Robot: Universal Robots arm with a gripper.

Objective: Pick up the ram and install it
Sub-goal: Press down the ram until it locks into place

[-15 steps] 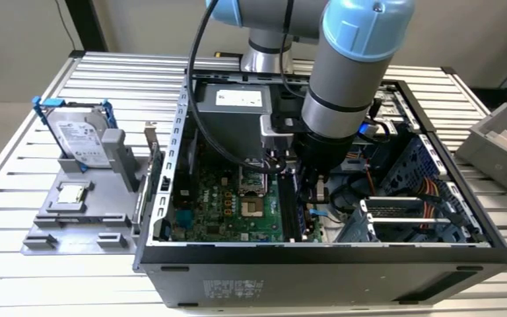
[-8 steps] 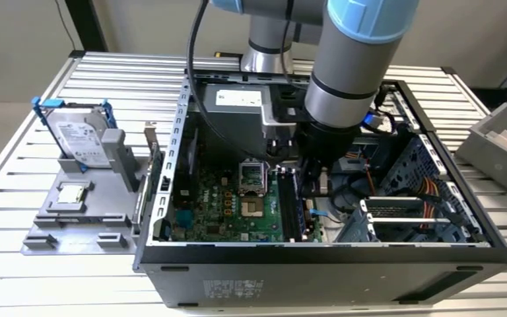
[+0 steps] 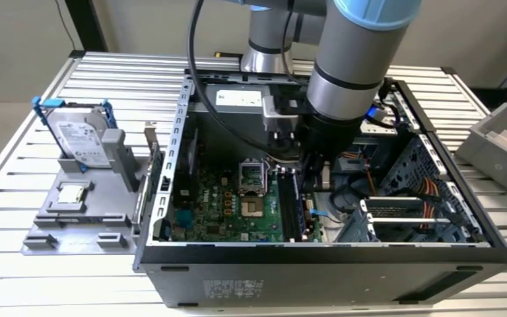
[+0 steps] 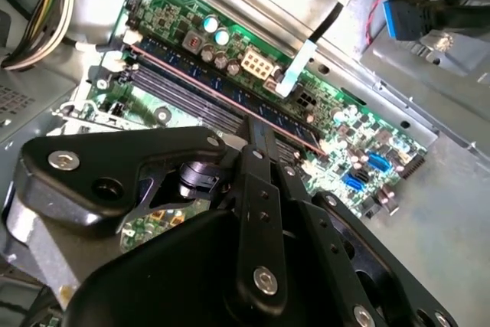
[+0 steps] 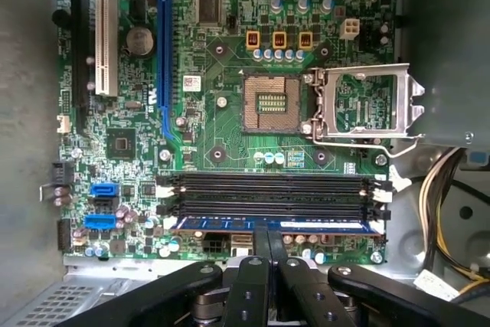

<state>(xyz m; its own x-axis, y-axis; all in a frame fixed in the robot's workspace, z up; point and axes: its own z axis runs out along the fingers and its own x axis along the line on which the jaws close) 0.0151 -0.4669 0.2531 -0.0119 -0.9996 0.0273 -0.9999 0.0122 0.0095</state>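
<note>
The ram is a long thin dark stick with a blue strip. It stands on edge along the outermost long black slot of the green motherboard. In the second wrist view the ram runs slantwise past the other slots. My gripper is shut and empty at the ram's middle, with its black fingers pressing on the top edge. In the exterior view the gripper reaches down into the open computer case, over the slots beside the motherboard. The neighbouring slots are empty.
An open processor socket lies close to the slots. Cables and a drive cage crowd the case on the exterior view's right. Outside, on the exterior view's left, a hard drive in a blue bracket and a small square chip rest on a grey fixture.
</note>
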